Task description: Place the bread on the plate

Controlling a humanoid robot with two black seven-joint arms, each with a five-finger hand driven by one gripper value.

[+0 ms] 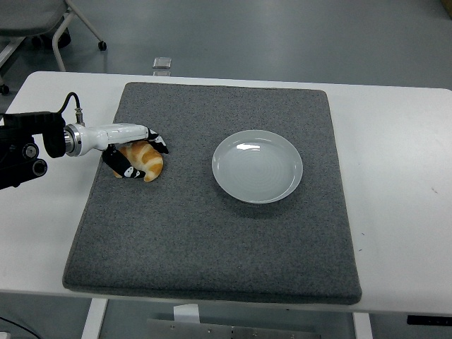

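Head view: left hand (133, 157) curled round bread (145, 161), fingers pinching it from both sides; bread sits on grey mat (212, 247). Step: grasp. Plate (257, 166) lies well apart, beyond fingertips. Next, probably: lift bread, carry over to plate, release.

The left arm reaches in from the left edge, its white forearm nearly level. The left hand (134, 152) has its black fingers (157, 143) curled around the bread (144, 161).
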